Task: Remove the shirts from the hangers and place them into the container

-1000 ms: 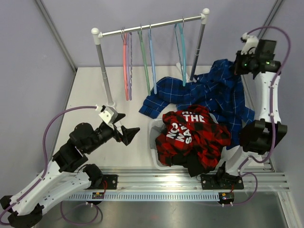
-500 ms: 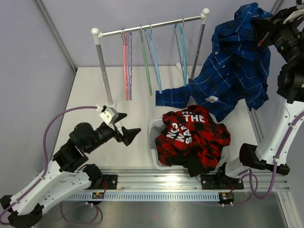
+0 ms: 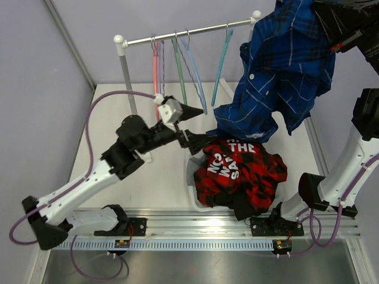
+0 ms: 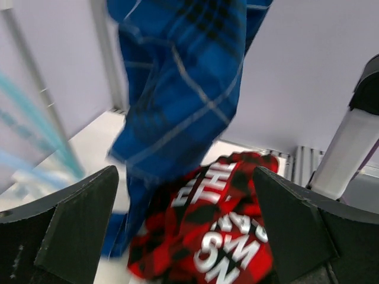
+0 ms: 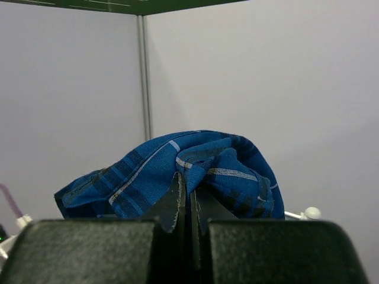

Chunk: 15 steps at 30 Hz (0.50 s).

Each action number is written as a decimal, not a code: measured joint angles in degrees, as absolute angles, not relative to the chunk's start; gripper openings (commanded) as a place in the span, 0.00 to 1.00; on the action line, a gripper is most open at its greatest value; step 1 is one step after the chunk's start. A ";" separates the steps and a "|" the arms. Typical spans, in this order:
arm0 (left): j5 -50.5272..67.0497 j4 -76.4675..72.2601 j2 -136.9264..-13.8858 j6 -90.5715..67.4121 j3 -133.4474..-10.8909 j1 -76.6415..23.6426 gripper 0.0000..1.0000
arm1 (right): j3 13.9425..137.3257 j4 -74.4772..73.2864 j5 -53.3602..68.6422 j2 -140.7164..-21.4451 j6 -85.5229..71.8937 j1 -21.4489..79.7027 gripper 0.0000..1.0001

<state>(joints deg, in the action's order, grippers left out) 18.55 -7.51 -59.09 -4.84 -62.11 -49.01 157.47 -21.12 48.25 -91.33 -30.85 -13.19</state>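
Observation:
The blue plaid shirt [image 3: 284, 65] hangs in the air at the top right, bunched between the shut fingers of my right gripper [image 3: 323, 18]; its lower hem dangles just above the container. The right wrist view shows the fabric [image 5: 177, 165] pinched in the gripper [image 5: 190, 198]. A red-and-black plaid shirt [image 3: 243, 168] with white lettering lies piled in the white container [image 3: 190, 168], over a dark shirt [image 3: 246, 204]. My left gripper [image 3: 207, 125] stands open and empty just left of the hanging shirt, facing both shirts [image 4: 177, 89] [image 4: 231, 219]. Bare hangers [image 3: 179, 77] hang on the rail.
The white-and-steel rail [image 3: 183, 35] crosses the back of the table, its left post [image 3: 127, 77] behind my left arm. Pink [image 3: 157, 83], blue [image 3: 194, 80] and teal [image 3: 220, 65] hangers dangle from it. Grey walls close in left and right.
My right arm has lifted the blue plaid shirt off the table, high above the container. My left arm has reached forward and right, from near the front edge to beside the shirt.

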 measured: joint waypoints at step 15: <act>14.22 -8.69 -88.82 6.50 -84.58 -59.90 0.77 | 157.27 -16.93 54.24 -89.65 -39.59 -13.72 0.00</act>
